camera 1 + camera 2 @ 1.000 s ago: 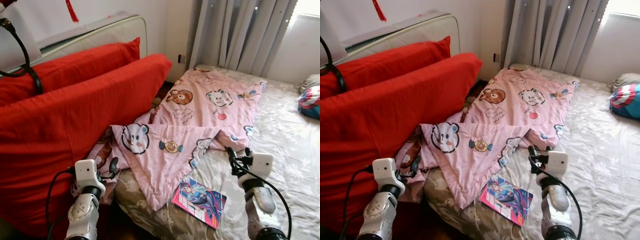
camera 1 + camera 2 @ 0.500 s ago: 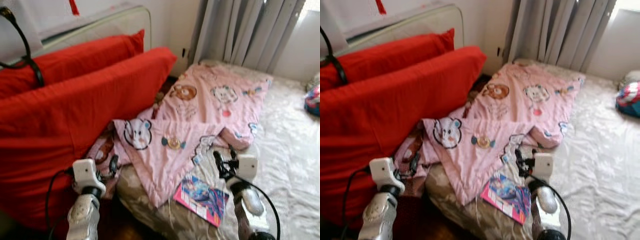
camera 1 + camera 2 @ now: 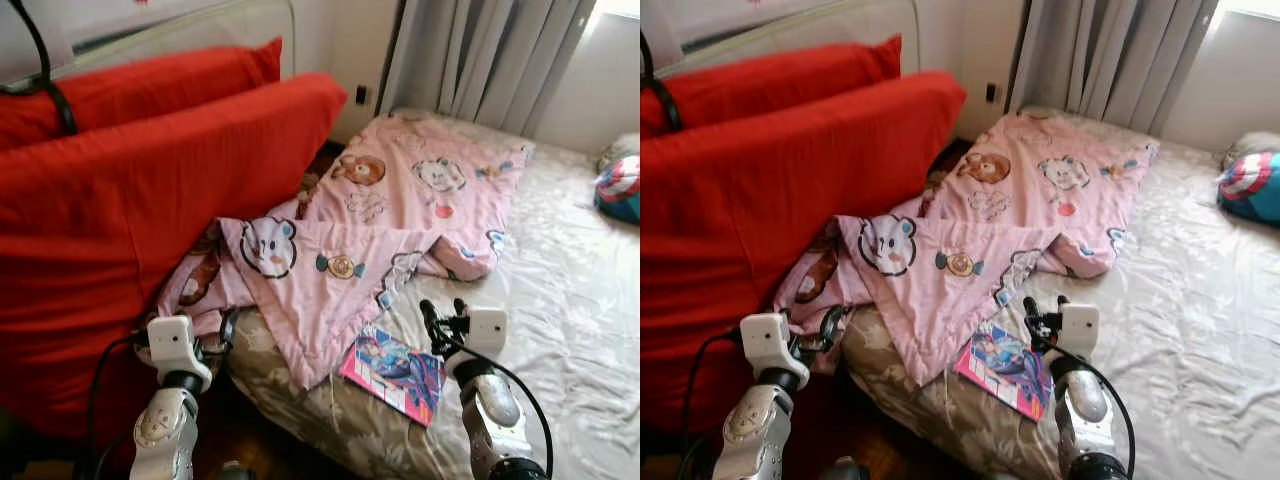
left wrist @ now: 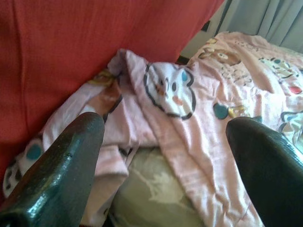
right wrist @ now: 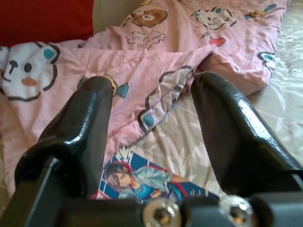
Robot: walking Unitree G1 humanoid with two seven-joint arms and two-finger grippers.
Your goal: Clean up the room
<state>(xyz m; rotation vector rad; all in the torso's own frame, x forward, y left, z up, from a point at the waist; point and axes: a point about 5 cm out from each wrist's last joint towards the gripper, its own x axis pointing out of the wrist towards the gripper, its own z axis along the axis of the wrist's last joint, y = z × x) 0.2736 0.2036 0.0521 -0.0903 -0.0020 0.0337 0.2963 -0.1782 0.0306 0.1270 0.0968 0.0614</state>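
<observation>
Right gripper (image 3: 441,318), jaws open and empty, hovers above the book (image 3: 394,371), which lies on the bed (image 3: 560,300) just below them. Left gripper (image 3: 226,330), jaws open, nears the pink blanket (image 3: 390,230). Judged best: descend squarely over the book's edge.

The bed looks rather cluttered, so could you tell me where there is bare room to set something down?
The pale sheet lies bare between the pink blanket and the round cushion. Crowded: the near corner, with the comic book at the blanket's tip beside the right gripper, and the red cushions alongside.
</observation>
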